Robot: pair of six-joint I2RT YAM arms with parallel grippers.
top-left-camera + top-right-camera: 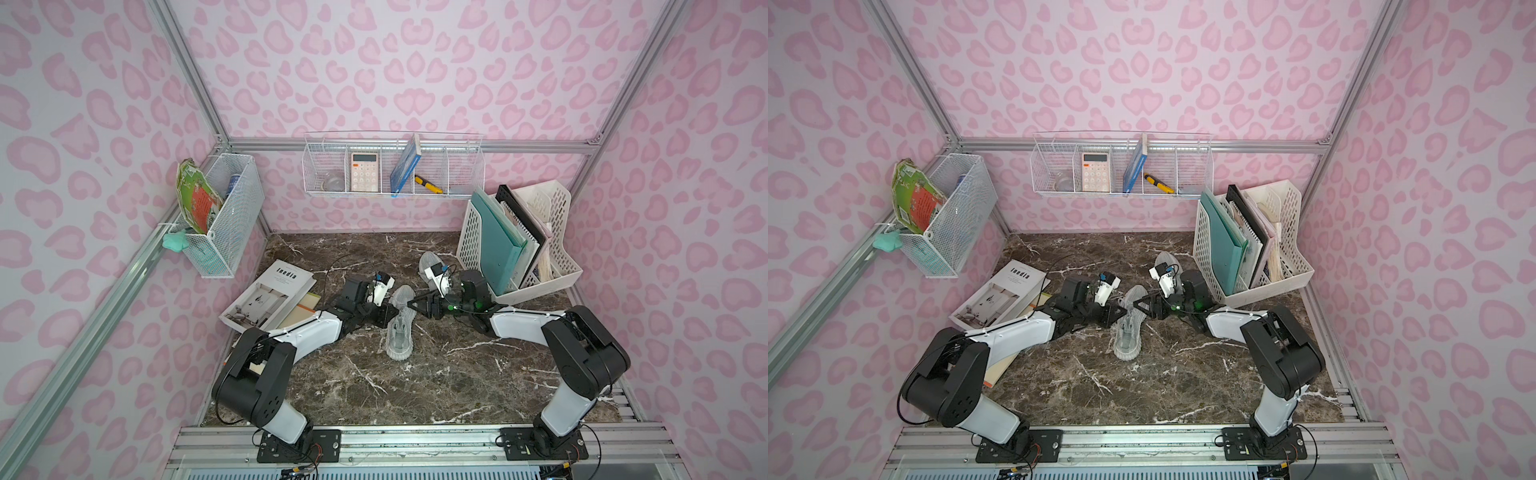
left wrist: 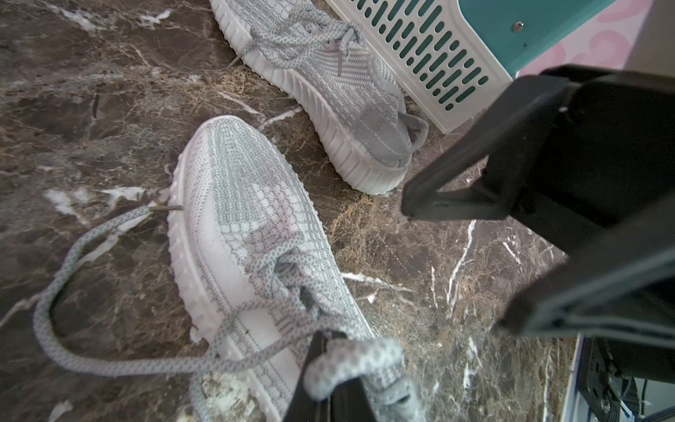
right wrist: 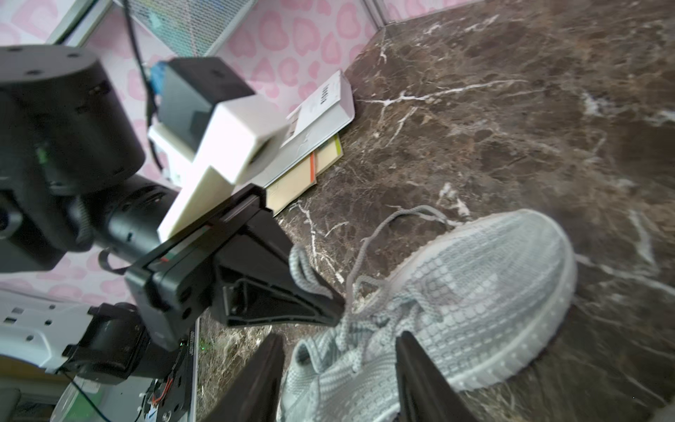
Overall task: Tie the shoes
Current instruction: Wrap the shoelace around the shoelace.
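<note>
1. The left gripper point(image 3: 335, 310) is clamped on a lace point(image 2: 350, 356) loop just beside the near shoe point(image 1: 400, 332), on its left.
2. The right gripper point(image 3: 339, 369), jaws apart and holding nothing, straddles that shoe's lacing from the right, facing the left gripper.
3. The near shoe lies mid-table point(image 1: 415, 395), toe pointing away from the arm bases.
4. The far shoe point(image 2: 347, 91) lies behind, partly hidden by the right wrist in both top views, heel just beside the rack point(image 2: 431, 54).

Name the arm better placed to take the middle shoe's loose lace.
Right, probably: the right gripper stands open over the shoe's lacing, while the left gripper is shut on a lace fold.
</note>
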